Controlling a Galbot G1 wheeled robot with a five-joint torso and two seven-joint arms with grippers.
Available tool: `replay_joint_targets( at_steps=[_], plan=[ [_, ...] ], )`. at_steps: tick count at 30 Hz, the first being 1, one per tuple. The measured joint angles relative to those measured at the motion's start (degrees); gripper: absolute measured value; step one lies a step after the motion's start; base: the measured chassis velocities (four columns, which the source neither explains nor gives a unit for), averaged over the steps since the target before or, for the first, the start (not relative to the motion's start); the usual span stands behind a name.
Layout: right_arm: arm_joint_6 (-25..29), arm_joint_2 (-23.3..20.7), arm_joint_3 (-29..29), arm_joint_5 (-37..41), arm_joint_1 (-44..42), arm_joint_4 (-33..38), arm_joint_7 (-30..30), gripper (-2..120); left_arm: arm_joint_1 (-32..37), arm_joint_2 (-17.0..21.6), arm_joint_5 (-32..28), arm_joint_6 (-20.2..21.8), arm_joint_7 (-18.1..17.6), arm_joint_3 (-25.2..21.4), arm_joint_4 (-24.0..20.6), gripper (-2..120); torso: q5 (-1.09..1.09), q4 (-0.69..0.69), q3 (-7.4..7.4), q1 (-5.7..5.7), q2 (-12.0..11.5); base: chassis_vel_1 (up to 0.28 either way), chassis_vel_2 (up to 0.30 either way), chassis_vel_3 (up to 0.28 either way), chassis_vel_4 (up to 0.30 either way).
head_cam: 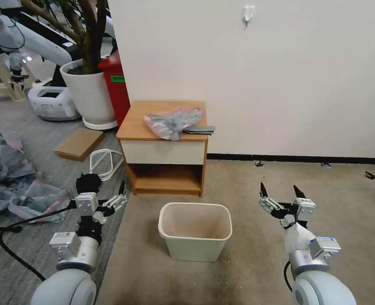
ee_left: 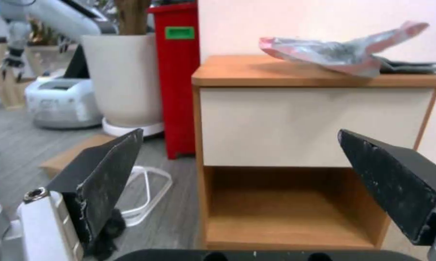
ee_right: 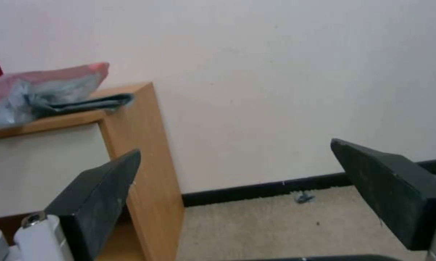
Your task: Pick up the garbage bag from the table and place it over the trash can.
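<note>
Carpet holds trash can [head_cam: 194, 231] before bag-topped table [head_cam: 164, 151]; both tools [head_cam: 111, 195] [head_cam: 280, 193] gape empty.

The crumpled grey-pink garbage bag [head_cam: 174, 121] is lying on the wooden desk [head_cam: 136, 123], frame centre; the empty cream trash can [head_cam: 194, 232] is standing below.

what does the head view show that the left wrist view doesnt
Head view alone: the trash can on the carpet in front of the table, the right gripper open to the can's right, a wall hook, and a heap of plastic bags on the floor at left.

Left wrist view alone: the left gripper's black fingers up close, spread wide, framing the table's cream drawer front and open shelf.

Both: the garbage bag lying on the table top, the red bin, the white plant pot, and the open left gripper.
</note>
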Motion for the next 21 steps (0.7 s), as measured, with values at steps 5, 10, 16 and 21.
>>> replay_joint_targets(
  at_steps=[5, 10, 16, 21],
  plan=[
    [0.80, -0.69, -1.09, 2.46, 2.51, -1.45, 0.81, 100, -0.02, 0.38, -0.05, -3.82, 1.74, 0.33, 2.87, 100, 0.00, 0.00, 0.00, 0.00, 0.00, 0.000, 0.000, 0.000, 0.000],
    [0.58, -1.95, -3.69, 8.71, 7.90, -3.82, 2.94, 100, -0.26, 0.09, -0.55, -5.29, 2.22, -0.13, 4.46, 100, 0.01, 0.01, 0.01, 0.00, 0.00, 0.000, 0.000, 0.000, 0.000],
    [-1.64, -3.68, -7.56, 20.62, 15.87, -6.98, 6.50, 100, -0.34, -0.34, -1.40, -6.72, 2.31, -0.49, 4.78, 100, 0.02, 0.00, 0.01, 0.00, 0.00, 0.000, 0.000, 0.000, 0.000],
    [-5.55, -4.19, -10.31, 33.40, 21.20, -7.89, 11.83, 100, 0.26, -0.80, -1.42, -7.14, 2.37, -1.07, 4.70, 100, 0.02, 0.01, 0.01, 0.00, 0.00, 0.000, 0.000, 0.000, 0.000]
  ],
)
